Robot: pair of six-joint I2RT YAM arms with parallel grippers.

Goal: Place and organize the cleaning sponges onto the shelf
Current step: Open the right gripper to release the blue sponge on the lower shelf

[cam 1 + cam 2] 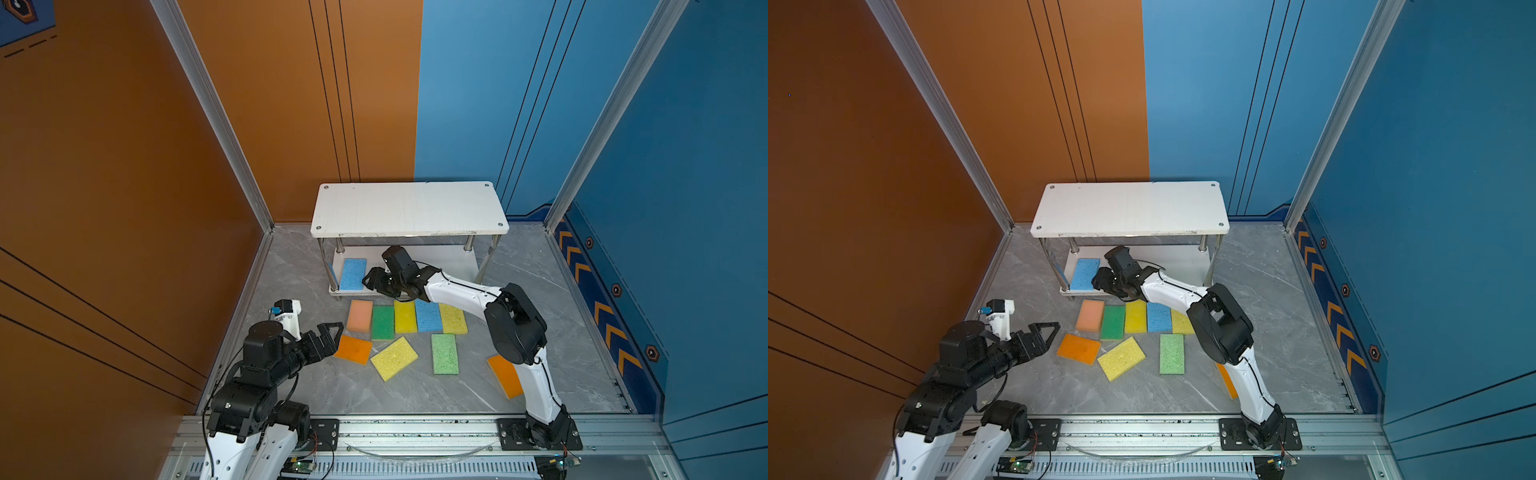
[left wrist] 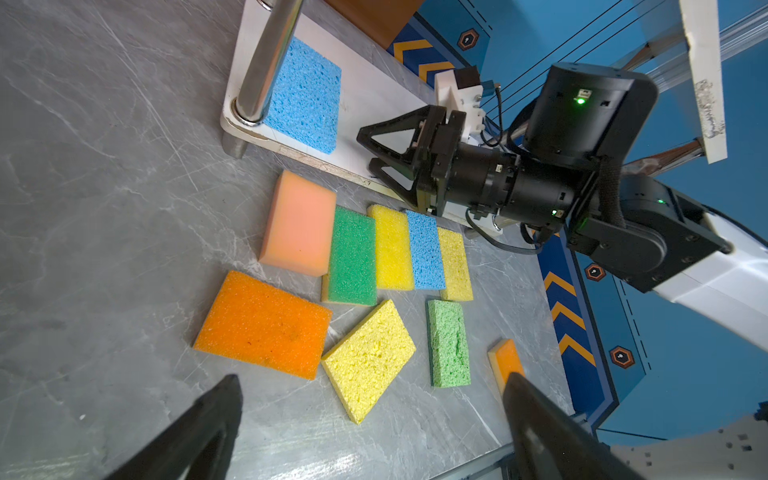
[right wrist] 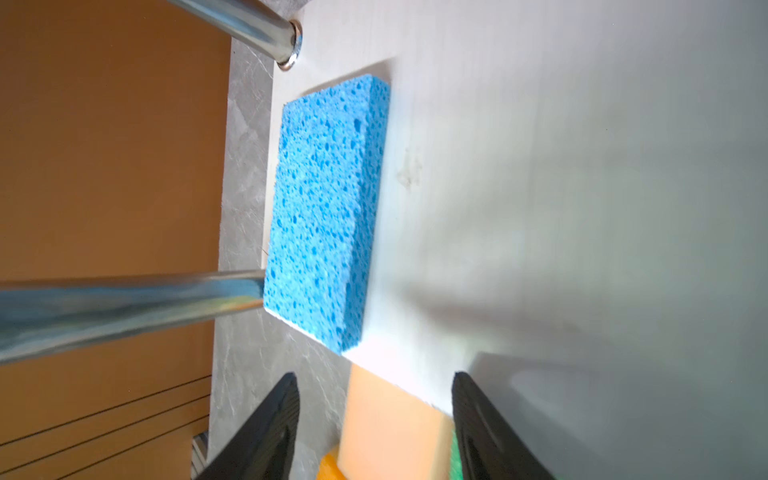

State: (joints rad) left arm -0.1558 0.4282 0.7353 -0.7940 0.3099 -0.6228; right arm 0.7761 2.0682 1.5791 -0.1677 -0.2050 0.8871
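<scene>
A: Item one, blue sponge: flat on the shelf, lower board, left end. Right gripper just beside it, jaws apart, empty.
B: Remainder?
A: Nine on the table, seemingly; one sits half hidden behind the right arm. Left gripper spread wide near the orange sponge.
B: One placed. Next likely calls for a fresh pick, set flush beside the blue.

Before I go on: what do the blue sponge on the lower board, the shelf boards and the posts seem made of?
Blue sponge: soft open-cell foam, possibly cellulose; matte, pitted with irregular pores.
Shelf boards: white coated board, likely wood composite; smooth with faint grain, chipped along one edge.
Posts: polished metal, chrome-like; they mirror surrounding colours.
</scene>
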